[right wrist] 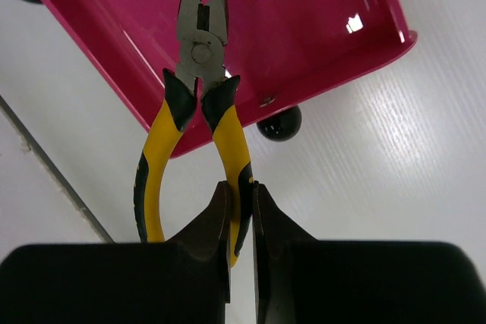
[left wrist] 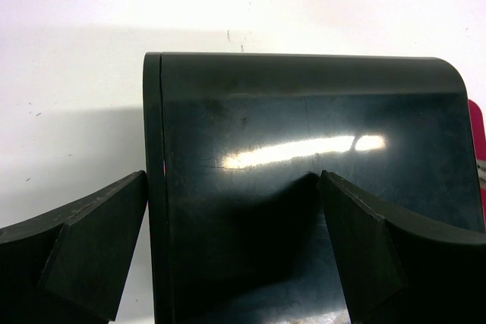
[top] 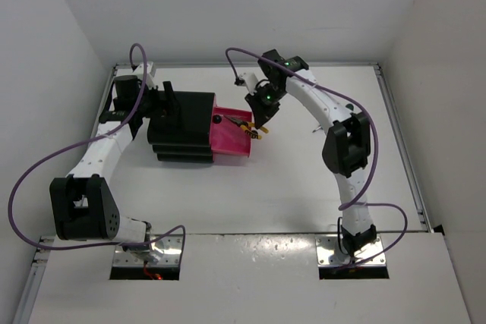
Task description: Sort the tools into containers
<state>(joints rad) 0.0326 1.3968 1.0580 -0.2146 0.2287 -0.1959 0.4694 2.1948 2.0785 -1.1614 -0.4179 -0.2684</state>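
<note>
The black cabinet [top: 182, 128] stands at the back left with one magenta-pink drawer [top: 231, 142] pulled out to the right. My right gripper [top: 259, 121] is shut on one yellow handle of a pair of pliers [right wrist: 201, 51]. The pliers' metal nose hangs over the open drawer [right wrist: 304, 28], and the handles stick out past its rim. My left gripper [left wrist: 231, 180] is open at the cabinet's back. One finger is beside the cabinet's [left wrist: 304, 149] edge and the other is over its glossy top.
A round black knob [right wrist: 279, 123] sits on the open drawer's front, and another knob [top: 218, 119] shows on a shut drawer above. White walls enclose the table on the left, back and right. Purple cables loop from both arms.
</note>
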